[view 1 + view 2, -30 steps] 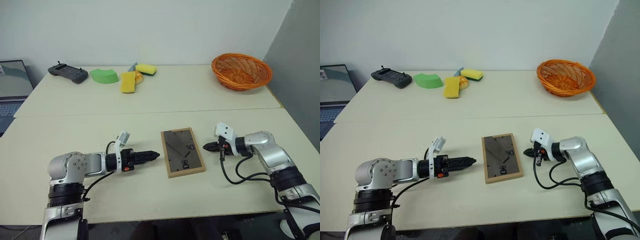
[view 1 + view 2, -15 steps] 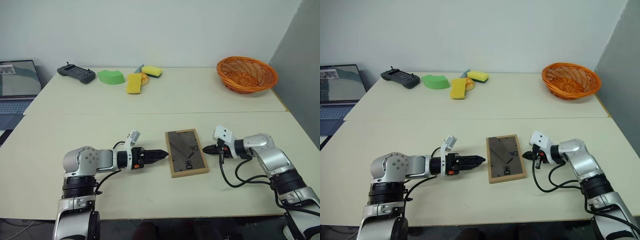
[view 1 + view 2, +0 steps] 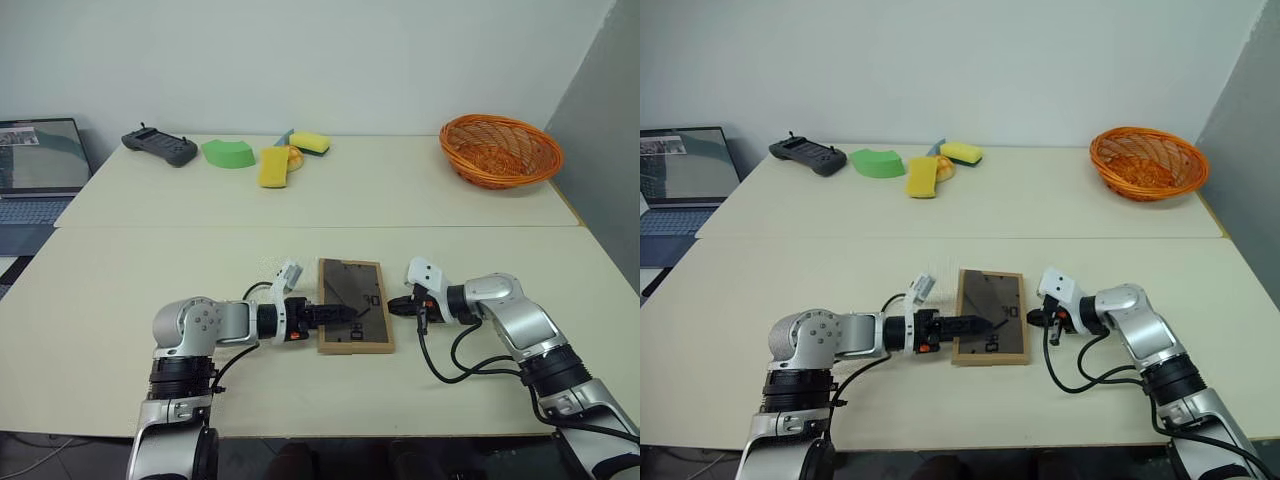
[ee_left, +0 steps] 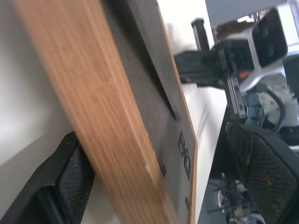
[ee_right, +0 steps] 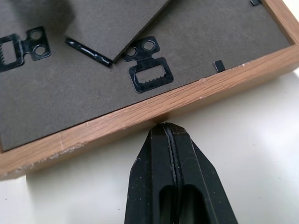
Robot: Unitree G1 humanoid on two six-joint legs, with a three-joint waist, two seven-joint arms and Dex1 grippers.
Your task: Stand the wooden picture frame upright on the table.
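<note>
The wooden picture frame (image 3: pixel 353 306) is lying flat, back side up, on the near half of the table (image 3: pixel 150 250), just in front of the seam, right between the two grippers. The left gripper (image 3: pixel 340 314) comes in from the frame's left side with its fingers spread apart; one black finger reaches over the dark backing while the left wrist view has another finger (image 4: pixel 70 179) tucked below the wood edge, so the frame's left rim sits between them. The right gripper (image 3: pixel 394 306) has its fingers pressed together, the tip up against the frame's right edge.

The right wrist view gets in close on stuff the head camera can't make out: two little black sawtooth hangers (image 5: pixel 148 68) and the corner of the fold-out stand (image 5: pixel 112 23) on the grey-brown backing. The head views give the wider scene: an orange wicker basket (image 3: pixel 501 149), yellow and green sponges (image 3: pixel 272 165), a black controller (image 3: pixel 159 146) on the far half, and a laptop (image 3: pixel 38 170) off to the left.
</note>
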